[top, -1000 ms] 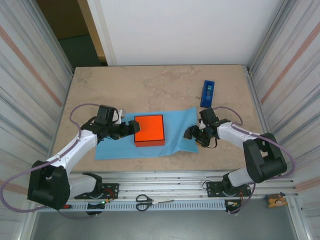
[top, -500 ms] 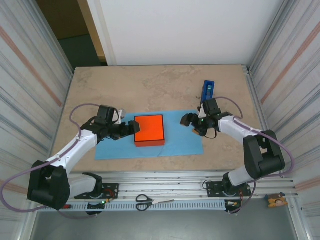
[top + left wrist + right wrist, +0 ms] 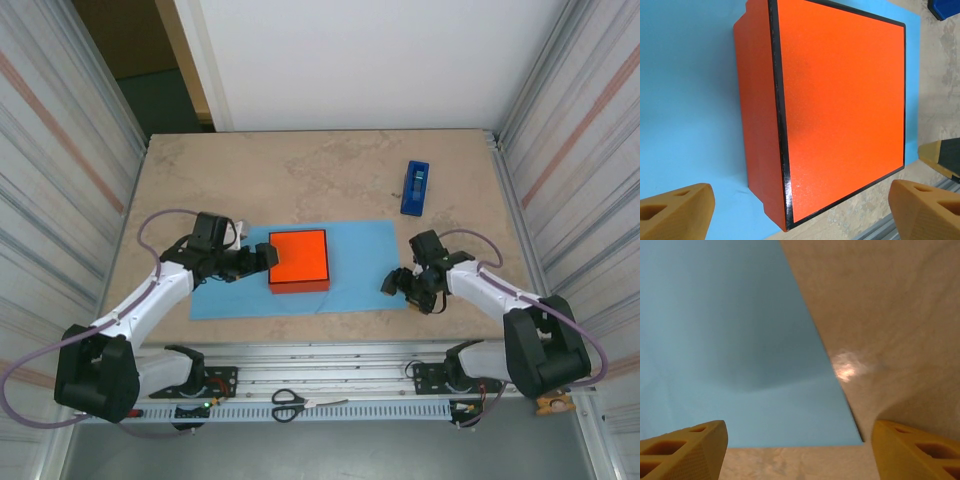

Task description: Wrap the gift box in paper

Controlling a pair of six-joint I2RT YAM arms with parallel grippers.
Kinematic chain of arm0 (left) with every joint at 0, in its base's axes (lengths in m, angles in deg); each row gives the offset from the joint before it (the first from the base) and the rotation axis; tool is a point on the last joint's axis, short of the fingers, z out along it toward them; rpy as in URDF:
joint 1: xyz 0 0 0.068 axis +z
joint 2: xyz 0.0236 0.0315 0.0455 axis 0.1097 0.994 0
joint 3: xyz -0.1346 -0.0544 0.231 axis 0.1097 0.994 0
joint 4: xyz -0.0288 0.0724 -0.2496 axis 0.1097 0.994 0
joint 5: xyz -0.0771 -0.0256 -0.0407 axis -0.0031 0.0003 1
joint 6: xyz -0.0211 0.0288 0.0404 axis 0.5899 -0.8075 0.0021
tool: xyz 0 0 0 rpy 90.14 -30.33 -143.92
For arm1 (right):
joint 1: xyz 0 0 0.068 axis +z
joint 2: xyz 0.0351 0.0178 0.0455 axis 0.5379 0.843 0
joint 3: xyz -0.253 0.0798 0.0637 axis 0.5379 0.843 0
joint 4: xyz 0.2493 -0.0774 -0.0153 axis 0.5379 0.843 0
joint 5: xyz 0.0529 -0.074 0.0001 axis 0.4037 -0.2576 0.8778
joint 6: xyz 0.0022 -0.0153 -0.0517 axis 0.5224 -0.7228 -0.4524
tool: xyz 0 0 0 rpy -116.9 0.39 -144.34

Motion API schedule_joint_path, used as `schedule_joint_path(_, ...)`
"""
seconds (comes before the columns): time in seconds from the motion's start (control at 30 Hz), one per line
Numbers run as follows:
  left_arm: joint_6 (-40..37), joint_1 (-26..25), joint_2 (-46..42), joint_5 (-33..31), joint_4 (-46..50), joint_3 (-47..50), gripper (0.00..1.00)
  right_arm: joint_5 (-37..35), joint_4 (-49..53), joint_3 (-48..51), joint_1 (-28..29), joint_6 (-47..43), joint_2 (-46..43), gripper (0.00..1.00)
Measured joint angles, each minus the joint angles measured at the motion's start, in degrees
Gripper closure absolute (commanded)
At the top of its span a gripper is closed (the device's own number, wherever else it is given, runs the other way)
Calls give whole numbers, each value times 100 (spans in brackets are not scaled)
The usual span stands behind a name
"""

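Top external shows the paper [image 3: 355,270] flat again under the box [image 3: 299,259] (right flap released), the right gripper [image 3: 397,283] now spread empty over its near-right corner, the left gripper [image 3: 262,255] spread beside the box: no fold yet holds.

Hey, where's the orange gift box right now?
In the top view the gift box sits in the middle of the paper, slightly left of the centre of the table, with the open left pincer facing its left side.
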State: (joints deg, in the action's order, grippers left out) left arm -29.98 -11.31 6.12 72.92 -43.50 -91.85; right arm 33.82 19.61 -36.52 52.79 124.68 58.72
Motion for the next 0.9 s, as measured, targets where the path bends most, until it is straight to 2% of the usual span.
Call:
schedule_joint_path(0.1,0,0,0,0,-2,0,10,-2,-98,44,61,136,-39,35)
schedule_joint_path(0.23,0,0,2,2,0,0,10,31,-219,46,116,275,35,39)
schedule_joint_path(0.4,0,4,2,2,-2,0,10,13,-208,11,116,404,79,37)
schedule_joint_path(0.5,0,4,2,4,0,0,10,44,-227,-26,116,461,120,31)
schedule_joint_path(0.57,0,4,9,4,0,0,10,240,-546,-85,94,529,245,31)
schedule_joint_path(0.67,0,4,11,4,0,2,10,483,-1178,-310,61,531,516,39)
schedule_joint_path(0.8,0,4,11,4,0,2,10,557,-1537,-638,35,527,590,51)
schedule_joint_path(0.9,0,4,11,4,0,0,10,632,-1709,-686,-37,509,595,49)
